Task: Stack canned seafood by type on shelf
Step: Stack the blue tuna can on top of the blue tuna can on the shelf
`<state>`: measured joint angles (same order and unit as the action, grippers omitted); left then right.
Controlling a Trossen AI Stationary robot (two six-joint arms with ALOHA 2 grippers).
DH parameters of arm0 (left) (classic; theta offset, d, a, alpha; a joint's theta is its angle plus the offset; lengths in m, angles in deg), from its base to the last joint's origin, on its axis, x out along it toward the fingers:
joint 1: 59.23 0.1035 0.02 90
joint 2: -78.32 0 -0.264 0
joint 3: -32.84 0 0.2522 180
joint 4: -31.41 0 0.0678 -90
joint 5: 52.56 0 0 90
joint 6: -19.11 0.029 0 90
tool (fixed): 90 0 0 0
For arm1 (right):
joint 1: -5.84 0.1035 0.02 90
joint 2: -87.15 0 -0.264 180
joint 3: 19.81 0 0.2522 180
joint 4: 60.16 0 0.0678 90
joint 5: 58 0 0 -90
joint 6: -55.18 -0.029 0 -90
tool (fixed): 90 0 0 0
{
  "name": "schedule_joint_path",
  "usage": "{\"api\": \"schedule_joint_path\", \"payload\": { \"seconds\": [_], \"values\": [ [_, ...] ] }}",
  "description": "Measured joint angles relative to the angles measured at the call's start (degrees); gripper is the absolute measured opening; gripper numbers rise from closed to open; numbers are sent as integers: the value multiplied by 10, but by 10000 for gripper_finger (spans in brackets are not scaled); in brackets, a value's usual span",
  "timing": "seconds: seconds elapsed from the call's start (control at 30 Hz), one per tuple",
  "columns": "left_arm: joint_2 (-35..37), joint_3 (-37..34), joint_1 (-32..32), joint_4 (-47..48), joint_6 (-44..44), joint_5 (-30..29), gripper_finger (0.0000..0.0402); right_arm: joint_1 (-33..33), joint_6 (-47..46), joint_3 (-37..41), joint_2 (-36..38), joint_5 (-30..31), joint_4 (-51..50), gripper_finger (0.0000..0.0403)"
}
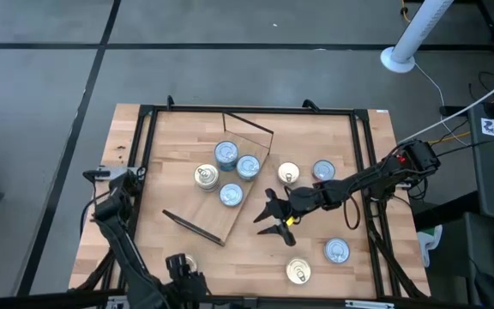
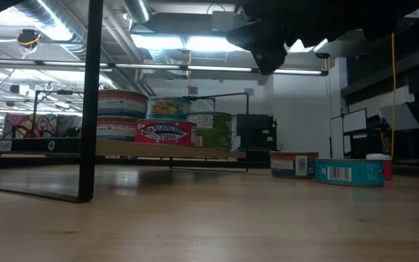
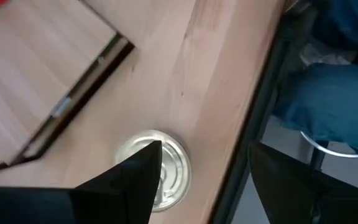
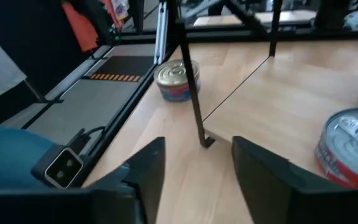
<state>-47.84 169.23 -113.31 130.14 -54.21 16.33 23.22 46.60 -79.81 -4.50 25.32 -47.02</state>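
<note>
Setting: a wooden table (image 1: pixel 195 266) seen from above, with two dark robot arms reaching in from its left and right sides.

Shelf: a light plywood shelf (image 1: pixel 191 210) with thin dark frame bars lies at an angle near the middle of the table.

Cans on the shelf: four tins sit there close together, three silver-topped tins (image 1: pixel 237 168) and one gold-lidded tin (image 1: pixel 206 177). The level view shows at least one stack of two.

Cans off the shelf: a gold tin (image 1: pixel 288 174) and a silver tin (image 1: pixel 322 171) rest just right of the shelf. Another silver tin (image 1: pixel 337 251) and gold tin (image 1: pixel 298 271) lie nearer the front edge. One more gold tin (image 3: pixel 157 168) sits under the left arm.

Right gripper: the right gripper (image 1: pixel 274 218) hangs above bare table just right of the shelf, fingers spread apart, holding nothing.

Left gripper: the left gripper (image 3: pixel 204 180) moves near the front edge, left of the middle, fingers wide and empty.

Step in hand: seemingly between cans, with the right arm free to fetch.

Next move: probably choose a loose tin, lower around it, and close squarely before carrying it to its matching pile.
</note>
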Motion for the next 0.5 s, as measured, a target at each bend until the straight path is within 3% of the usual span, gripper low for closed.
{"api": "schedule_joint_path", "payload": {
  "seconds": [0.2, 0.5],
  "values": [
    [-40, 0, 0, 0, -67, 28, 233, 2, 19, 0, -1, 2, 36, 238],
    [-89, 0, 1, 1, -142, 33, 233, 42, 214, 0, -22, 22, 68, 241]
  ]
}}
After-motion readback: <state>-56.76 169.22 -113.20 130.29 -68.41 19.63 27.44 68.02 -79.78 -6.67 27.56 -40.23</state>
